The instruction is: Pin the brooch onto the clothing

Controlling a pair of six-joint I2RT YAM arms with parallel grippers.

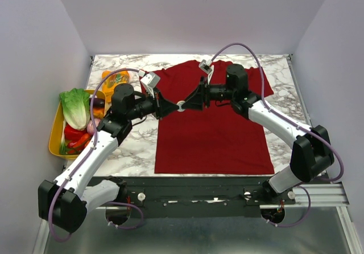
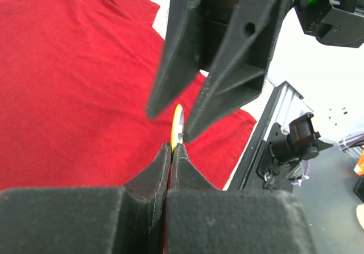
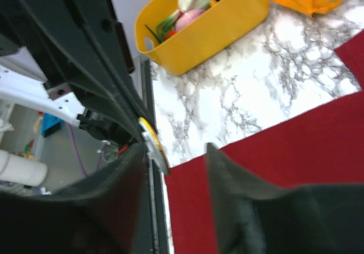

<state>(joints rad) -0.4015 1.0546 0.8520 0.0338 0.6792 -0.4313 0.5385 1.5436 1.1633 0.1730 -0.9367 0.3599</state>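
Our left claw (image 2: 170, 150) is clenched on the brooch (image 2: 177, 123), held flat above the red shirt (image 1: 210, 134) lying on the surface (image 1: 136, 146). Our right claw (image 3: 176, 148) is spread around it. We should close it squarely on the faces before the left lets go.

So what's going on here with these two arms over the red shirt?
The left tool is shut on the small yellow brooch, holding it flat above the dark red T-shirt. The right tool is open, with a finger on either side of the brooch. The brooch is not pinned on yet.
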